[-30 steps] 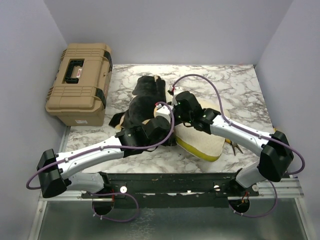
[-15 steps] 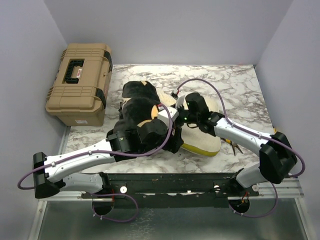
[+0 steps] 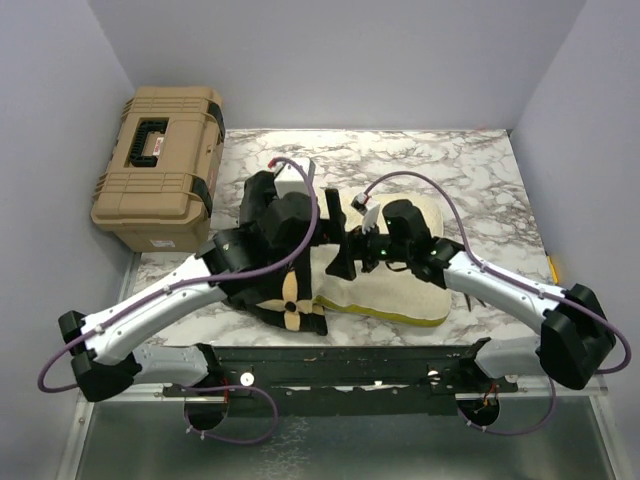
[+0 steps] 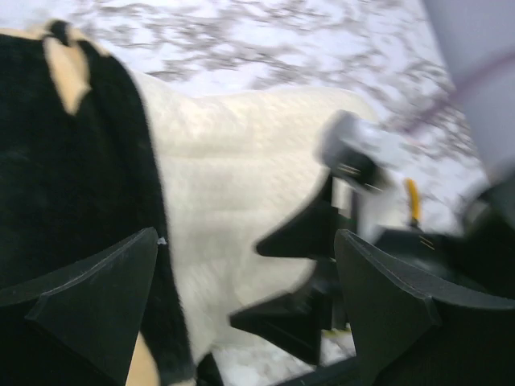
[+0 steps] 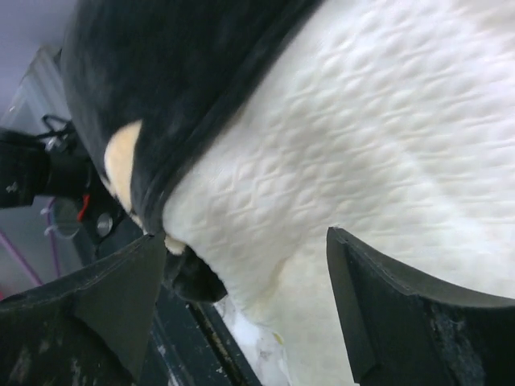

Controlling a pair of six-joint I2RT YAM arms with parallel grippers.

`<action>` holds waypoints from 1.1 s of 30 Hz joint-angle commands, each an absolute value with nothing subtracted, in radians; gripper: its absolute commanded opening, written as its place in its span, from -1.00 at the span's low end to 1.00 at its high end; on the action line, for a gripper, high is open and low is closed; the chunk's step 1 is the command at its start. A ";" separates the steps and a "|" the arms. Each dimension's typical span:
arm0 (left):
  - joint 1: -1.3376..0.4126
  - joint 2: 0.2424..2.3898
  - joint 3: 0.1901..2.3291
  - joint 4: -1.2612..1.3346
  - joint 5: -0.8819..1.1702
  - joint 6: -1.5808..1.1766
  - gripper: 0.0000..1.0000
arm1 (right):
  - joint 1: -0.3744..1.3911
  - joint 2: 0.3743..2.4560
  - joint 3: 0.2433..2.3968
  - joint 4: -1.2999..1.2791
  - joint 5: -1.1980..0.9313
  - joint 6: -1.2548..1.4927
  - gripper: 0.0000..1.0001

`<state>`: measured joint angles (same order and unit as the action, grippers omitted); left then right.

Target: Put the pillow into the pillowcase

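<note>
A cream-white quilted pillow (image 3: 400, 285) with a yellow edge band lies flat on a marble table (image 3: 450, 160), a little right of centre and close to the robot's bases. A black plush pillowcase (image 3: 285, 300) printed with tan flower motifs is drawn over the pillow's left end. In the right wrist view its dark hem crosses the white quilting at a slant. Most of the pillow, its middle and whole right side, is bare, so the task looks only begun. The case has to be worked along the rest of the pillow. How deep the covered end sits is probably shallow, but the left arm hides that part from above. The left gripper (image 4: 245, 241) hovers over the hem with its fingers spread wide, gripping nothing. The right gripper (image 5: 245, 237) is also spread wide over the bare quilting near the hem, holding nothing. A tan hard toolbox (image 3: 160, 165) sits at the far left, well apart from the work.
</note>
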<state>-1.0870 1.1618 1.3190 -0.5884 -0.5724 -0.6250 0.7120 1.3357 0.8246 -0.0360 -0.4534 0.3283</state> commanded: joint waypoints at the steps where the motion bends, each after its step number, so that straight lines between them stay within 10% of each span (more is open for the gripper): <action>1: -0.888 1.276 1.398 -0.724 -0.525 -0.620 0.83 | 0.704 1.275 0.909 -0.227 -0.203 0.302 0.76; 21: -0.649 2.066 1.921 -0.816 -0.757 -0.255 0.61 | 0.389 1.459 1.008 -0.265 -0.490 0.396 0.79; 24: -0.626 2.113 1.924 -0.810 -0.777 -0.243 0.31 | 0.377 1.473 1.020 -0.268 -0.500 0.393 0.79; 29: -0.626 2.106 1.908 -0.769 -0.726 -0.226 -0.76 | 0.364 1.497 1.036 -0.259 -0.520 0.391 0.79; 33: -0.649 2.026 1.871 -0.712 -0.620 -0.222 -0.97 | 0.350 1.514 1.049 -0.227 -0.538 0.403 0.79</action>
